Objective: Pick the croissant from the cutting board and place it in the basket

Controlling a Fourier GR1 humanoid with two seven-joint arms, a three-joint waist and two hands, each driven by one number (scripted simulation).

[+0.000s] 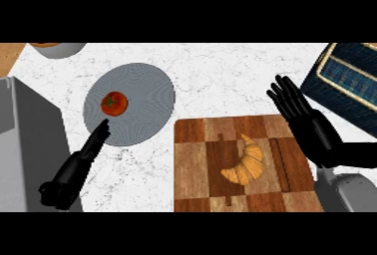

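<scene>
Closest to me is my grey right forearm (347,191), coming in at the lower right corner. From it my right robot hand (313,127) stretches up along the right edge of the cutting board (195,164), fingers straight and slightly spread, holding nothing. The croissant (249,162) lies near the middle of that board, a curved golden piece with one thin tip pointing away from me and the fatter end toward me. My right robot hand is beside it, to its right, and not touching it. The basket (352,74), dark blue and woven, stands at the far right of the table (221,69), just beyond my fingertips and partly cut off by the view's edge. My left robot hand (77,164) rests open at the lower left, fingers straight, their tips at the near rim of a grey plate (143,82) that carries a tomato (114,103). As I read the job, it has no part in it. I judge that I am at the very start, the reach for the croissant, with no grasp made yet. The next move calls for bringing my right robot hand leftward and down over the croissant, turning the palm to face it. Then I should curl fingers and thumb around its thick middle rather than a thin tip, which I expect could slip. After that comes a lift clear of the board and a short carry up and to the right, high enough to pass the basket's wall.
</scene>
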